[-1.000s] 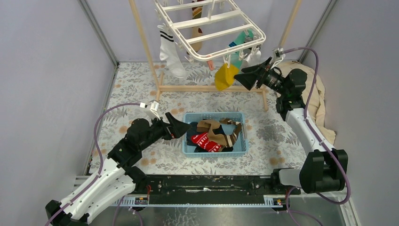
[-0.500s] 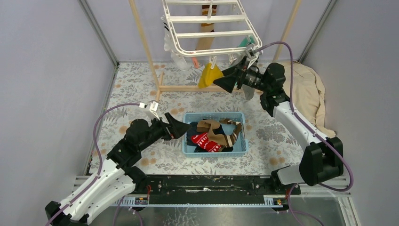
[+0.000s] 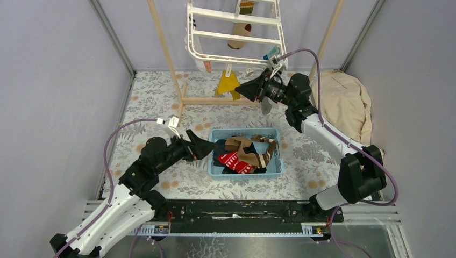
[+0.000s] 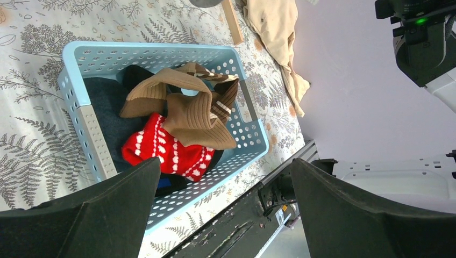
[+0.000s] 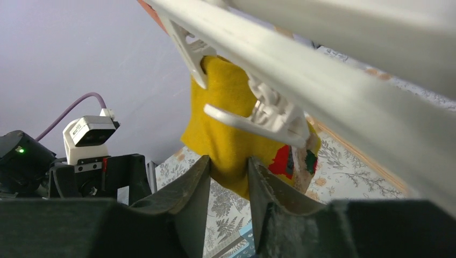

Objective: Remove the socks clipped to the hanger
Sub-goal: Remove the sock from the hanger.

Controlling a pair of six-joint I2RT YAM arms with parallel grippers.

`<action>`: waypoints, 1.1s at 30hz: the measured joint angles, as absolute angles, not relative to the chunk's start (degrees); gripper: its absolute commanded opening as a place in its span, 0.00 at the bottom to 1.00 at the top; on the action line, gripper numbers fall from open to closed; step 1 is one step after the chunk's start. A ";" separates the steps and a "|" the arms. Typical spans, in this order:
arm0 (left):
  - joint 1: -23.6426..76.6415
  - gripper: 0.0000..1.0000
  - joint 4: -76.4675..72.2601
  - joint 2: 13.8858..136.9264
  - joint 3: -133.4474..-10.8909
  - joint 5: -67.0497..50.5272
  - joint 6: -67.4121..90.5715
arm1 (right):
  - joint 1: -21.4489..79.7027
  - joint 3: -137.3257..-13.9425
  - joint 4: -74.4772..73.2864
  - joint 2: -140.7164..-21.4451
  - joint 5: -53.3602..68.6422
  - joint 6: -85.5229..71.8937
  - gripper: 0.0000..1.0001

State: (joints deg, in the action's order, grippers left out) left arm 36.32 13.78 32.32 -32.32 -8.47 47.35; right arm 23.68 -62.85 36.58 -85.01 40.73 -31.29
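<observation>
The white hanger (image 3: 215, 35) hangs at the back from the wooden rack. A yellow sock (image 3: 226, 86) dangles from a clip on its near edge, and a brown sock (image 3: 240, 29) hangs further back. My right gripper (image 3: 240, 88) reaches in from the right. In the right wrist view its jaws (image 5: 228, 164) are closing on the lower edge of the yellow sock (image 5: 236, 129), under the white clip (image 5: 258, 115). My left gripper (image 3: 209, 146) is open and empty at the left end of the blue basket (image 3: 244, 130), which holds red (image 4: 161, 150) and brown socks (image 4: 193, 107).
Pale wooden rack poles (image 3: 164, 54) and a base bar (image 3: 215, 100) stand behind the basket. A beige cloth (image 3: 344, 102) lies at the right wall. Grey walls close in on the left, back and right. The rail with the arm bases runs along the near edge.
The hanger has swung and turned to the left. My right gripper followed the yellow sock leftward and is closing its jaws on it. The left arm has not moved.
</observation>
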 measured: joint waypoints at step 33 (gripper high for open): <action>36.32 0.99 9.82 41.25 -49.36 -9.78 46.85 | 25.52 -68.71 13.50 -76.82 29.93 -22.02 0.10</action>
State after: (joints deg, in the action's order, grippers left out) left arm 36.32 9.82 41.25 -49.36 -9.78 46.85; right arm 25.52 -68.71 13.50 -76.82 29.93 -22.02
